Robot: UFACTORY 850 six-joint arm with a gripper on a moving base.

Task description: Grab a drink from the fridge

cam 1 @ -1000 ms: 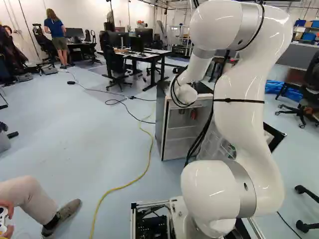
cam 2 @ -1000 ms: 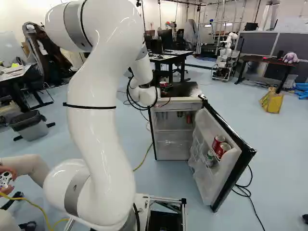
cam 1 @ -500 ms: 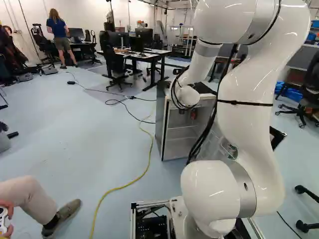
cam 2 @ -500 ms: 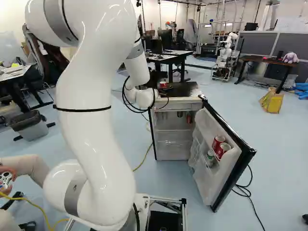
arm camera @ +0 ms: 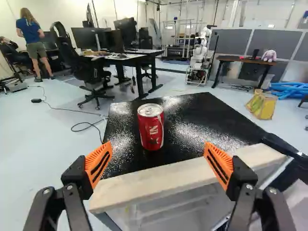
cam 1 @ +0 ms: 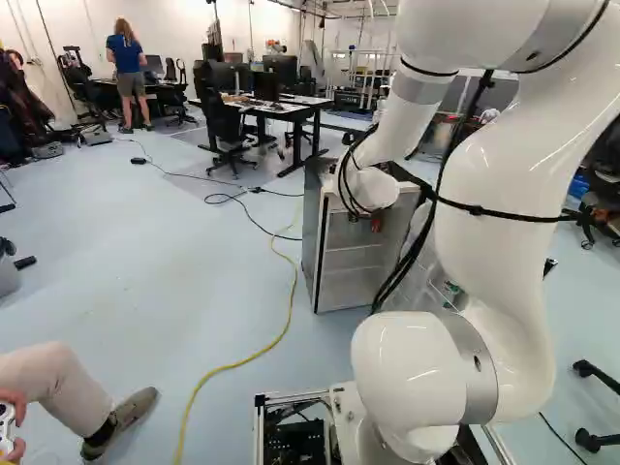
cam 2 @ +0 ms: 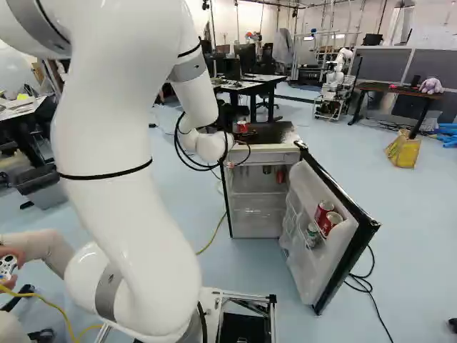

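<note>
The black two-fingered gripper (arm camera: 158, 147), orange pads spread wide and gripping nothing, faces the red metal drink can (arm camera: 151, 129) at twelve o'clock on the white fridge's (cam 2: 258, 156) glossy black top (arm camera: 185, 127), with a black-legged desk (arm camera: 139, 52) at eleven and another robot (arm camera: 198, 57), white, at one.

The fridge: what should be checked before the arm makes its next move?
1. Fridge door open: ok, swung wide.
2. Pincer open and empty: ok, fingers well apart.
3. Can on top standing upright: ok.
4. Pincer facing that can: ok, it is ahead, between the fingers' lines.
5. Pincer at the door cans: not ok, it is over by the fridge top.
6. Which drink is wanted: cannot tell.
</note>
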